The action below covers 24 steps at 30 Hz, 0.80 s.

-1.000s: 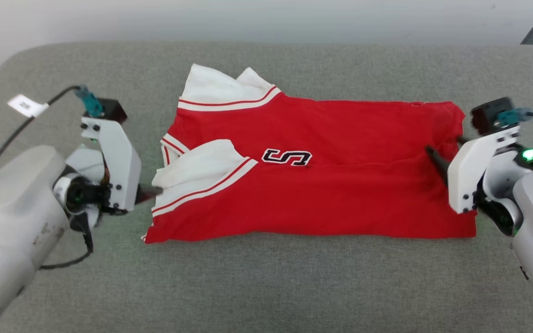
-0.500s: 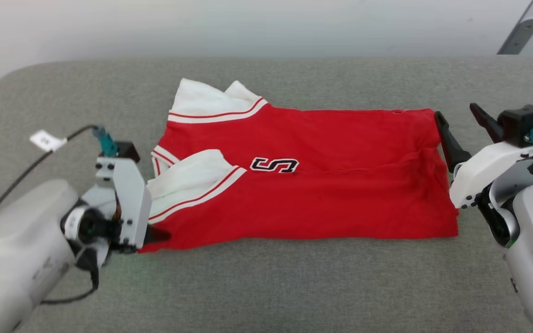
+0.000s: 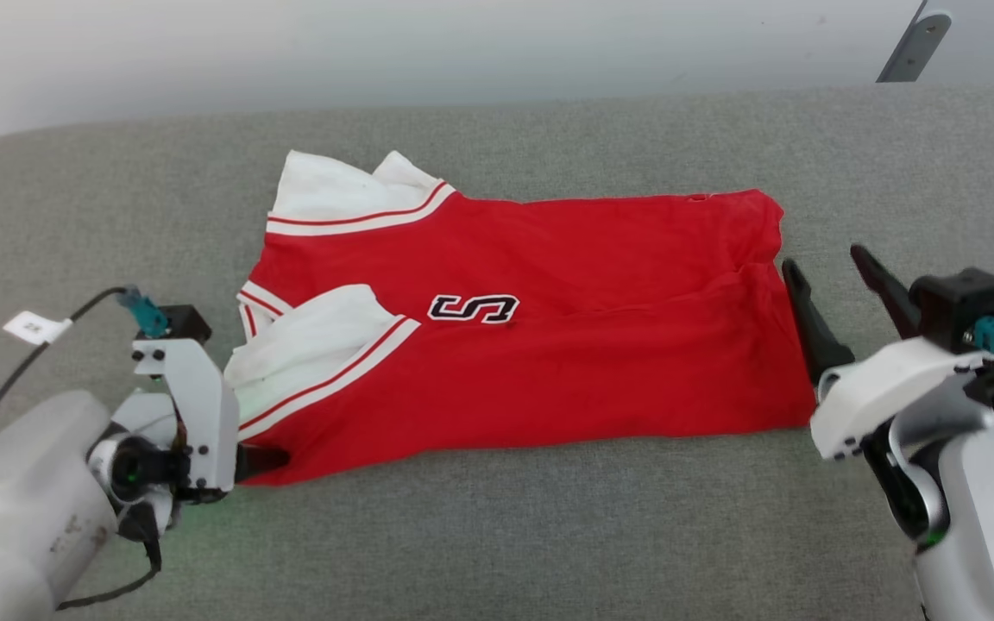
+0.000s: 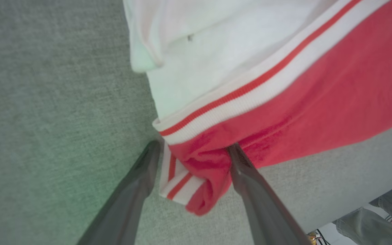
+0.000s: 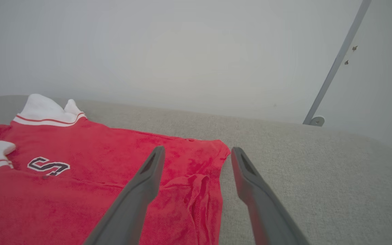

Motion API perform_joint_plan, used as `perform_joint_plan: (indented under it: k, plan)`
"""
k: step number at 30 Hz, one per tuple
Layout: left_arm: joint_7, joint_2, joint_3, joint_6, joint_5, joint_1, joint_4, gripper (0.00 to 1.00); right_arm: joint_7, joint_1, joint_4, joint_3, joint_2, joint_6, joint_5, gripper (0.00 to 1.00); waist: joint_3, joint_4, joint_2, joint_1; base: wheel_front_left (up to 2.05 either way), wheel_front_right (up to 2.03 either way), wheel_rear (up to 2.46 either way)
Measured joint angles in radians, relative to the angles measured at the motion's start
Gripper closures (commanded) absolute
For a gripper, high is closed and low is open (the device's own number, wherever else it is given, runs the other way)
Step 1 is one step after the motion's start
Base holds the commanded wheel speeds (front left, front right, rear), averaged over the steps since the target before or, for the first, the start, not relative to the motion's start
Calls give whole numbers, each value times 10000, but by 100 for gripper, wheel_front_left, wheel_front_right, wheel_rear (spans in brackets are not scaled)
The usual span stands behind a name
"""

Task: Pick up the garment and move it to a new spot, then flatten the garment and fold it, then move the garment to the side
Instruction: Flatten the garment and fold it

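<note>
The garment point(image 3: 549, 371) lies spread flat on the grey cushion, red with white sleeves at the left and a black patch point(image 3: 473, 308) near the middle. My left gripper point(image 3: 264, 457) sits low at its near-left corner. In the left wrist view it point(image 4: 194, 146) is open, and the bunched red corner with striped trim point(image 4: 179, 183) lies between its fingers. My right gripper point(image 3: 823, 259) is open and raised just off the garment's right edge. In the right wrist view its point(image 5: 198, 149) fingers point over the rumpled right hem point(image 5: 196, 190) with nothing between them.
The grey upholstered surface point(image 3: 549, 535) runs wide in front of and behind the garment. A pale wall point(image 3: 462, 43) stands behind it, with a slanted metal bar point(image 3: 911, 43) at the far right. Some grey equipment with wires shows past the cushion's edge.
The head view has shifted. My left gripper has moved from the white sleeve down to the garment's near-left corner. My right gripper has come off the right edge and lifted clear.
</note>
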<state>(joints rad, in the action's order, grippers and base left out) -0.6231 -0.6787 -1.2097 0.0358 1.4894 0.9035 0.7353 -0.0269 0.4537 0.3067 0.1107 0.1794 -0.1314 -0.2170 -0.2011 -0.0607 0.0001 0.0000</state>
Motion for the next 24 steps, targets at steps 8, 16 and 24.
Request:
perform_joint_plan:
  k: [8, 16, 24]
  plan:
    - [-236, 359, 217, 362, 332, 58, 938, 100, -2276, -1332, -1551, -245, 6, 0, -443, 0, -177, -11, 0, 0, 0, 0, 0]
    - [-295, 562, 265, 679, 364, 208, 1174, 100, -4631, -1604, -1925, -702, -13, 0, -648, 0, -337, 122, 0, 0, 0, 0, 0]
    - [-458, 740, 362, 830, 439, 459, 1319, 100, -6677, -1045, -1229, -982, 12, 0, -341, 0, -573, 325, 0, 0, 0, 0, 0]
